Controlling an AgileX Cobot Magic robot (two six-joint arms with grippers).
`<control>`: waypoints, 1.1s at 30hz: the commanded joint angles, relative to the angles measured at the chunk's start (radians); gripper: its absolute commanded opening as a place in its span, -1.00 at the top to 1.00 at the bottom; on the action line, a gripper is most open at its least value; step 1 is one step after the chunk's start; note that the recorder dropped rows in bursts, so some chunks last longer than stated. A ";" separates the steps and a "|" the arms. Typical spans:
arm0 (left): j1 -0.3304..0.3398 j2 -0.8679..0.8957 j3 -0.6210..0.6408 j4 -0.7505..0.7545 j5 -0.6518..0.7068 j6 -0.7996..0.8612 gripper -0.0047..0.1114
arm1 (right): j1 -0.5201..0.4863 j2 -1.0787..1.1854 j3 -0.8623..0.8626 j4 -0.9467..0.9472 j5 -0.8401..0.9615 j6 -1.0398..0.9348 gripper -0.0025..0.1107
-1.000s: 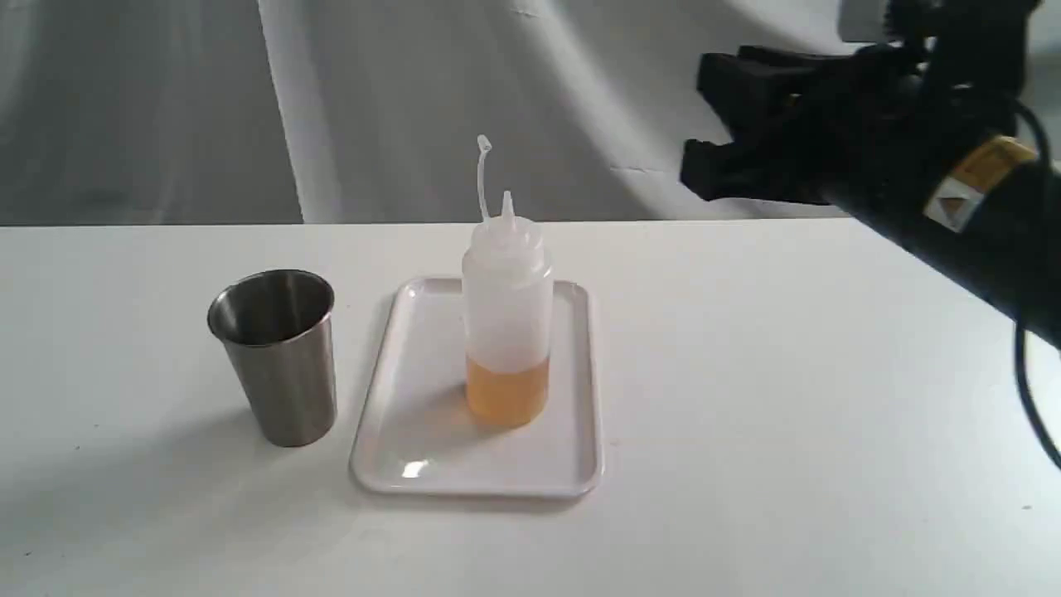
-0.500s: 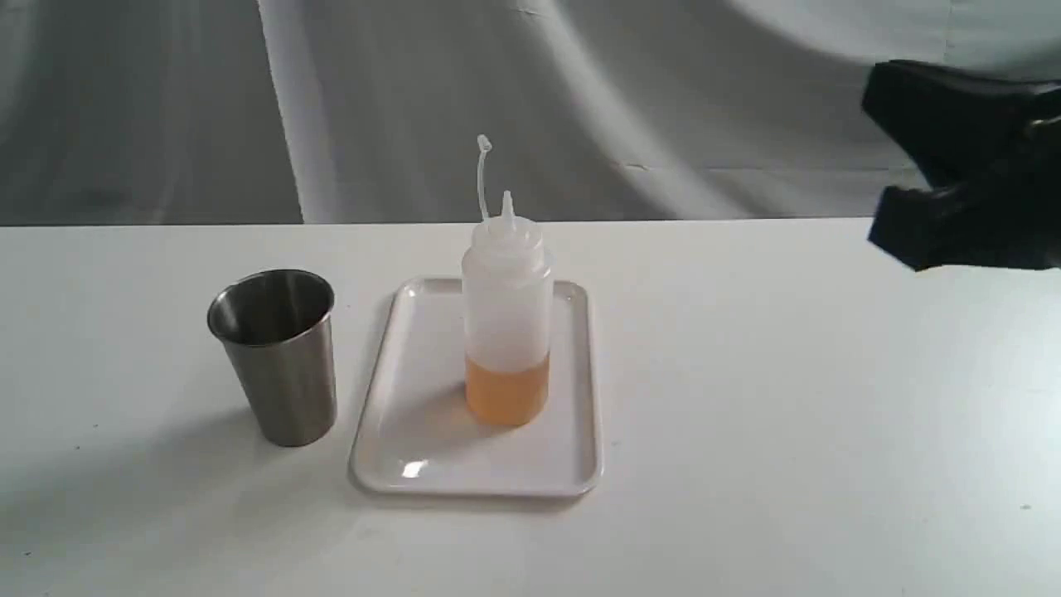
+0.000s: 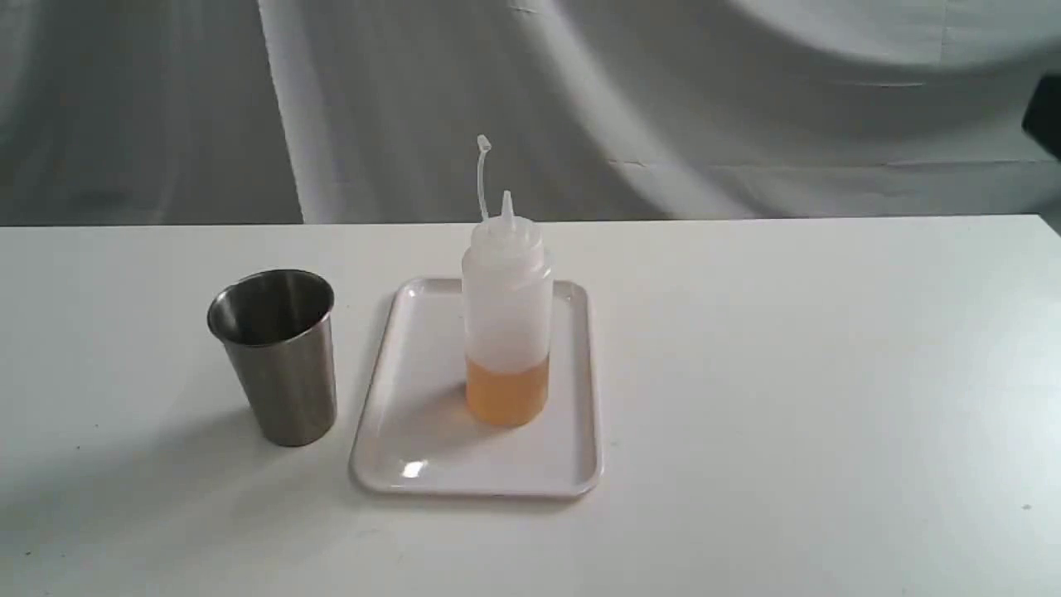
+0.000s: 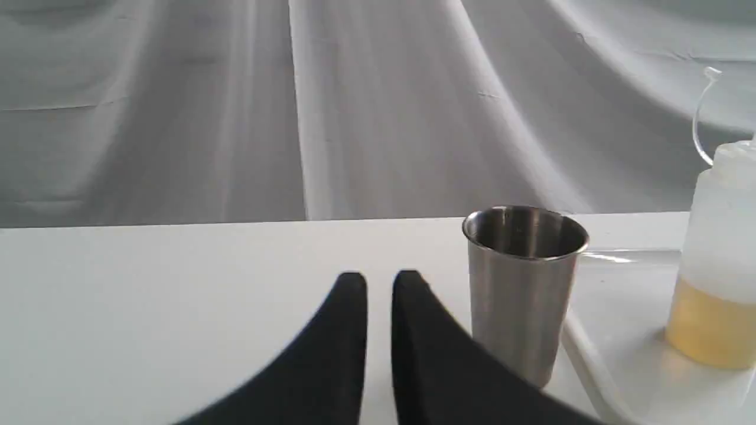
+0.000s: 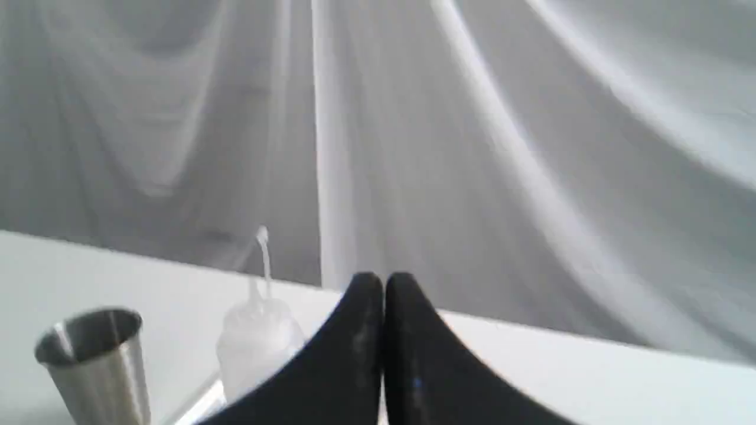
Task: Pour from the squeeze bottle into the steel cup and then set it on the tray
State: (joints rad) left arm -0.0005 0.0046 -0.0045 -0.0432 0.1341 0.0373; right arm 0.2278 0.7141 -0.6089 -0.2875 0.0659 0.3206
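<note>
The squeeze bottle (image 3: 506, 332) stands upright on the white tray (image 3: 390, 464), amber liquid at its bottom and its cap strap sticking up. Left of the tray the steel cup (image 3: 278, 356) stands upright on the table. Nothing touches either. My left gripper (image 4: 380, 283) hovers well above the table, short of the cup (image 4: 522, 295), fingers nearly together and holding nothing; the bottle (image 4: 717, 236) and tray (image 4: 626, 319) lie beyond the cup. My right gripper (image 5: 383, 283) is shut and empty, well away from the bottle (image 5: 257, 342) and cup (image 5: 97, 360).
The white table (image 3: 787, 373) ends at a grey draped cloth (image 3: 663, 99) behind. A dark piece of the right arm (image 3: 1046, 124) shows at the exterior view's right edge. The left arm is outside the exterior view.
The right arm has pulled back to the right, from above the table's right side to almost out of the exterior view. Bottle, cup and tray have not moved.
</note>
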 commanded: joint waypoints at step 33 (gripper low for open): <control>0.001 -0.005 0.004 -0.003 -0.002 -0.001 0.78 | -0.474 -0.633 0.609 -0.074 0.024 -0.002 0.96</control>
State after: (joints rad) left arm -0.0005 0.0046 -0.0045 -0.0432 0.1341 0.0373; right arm -0.2392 0.0964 -0.0027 -0.3519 0.0406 0.3163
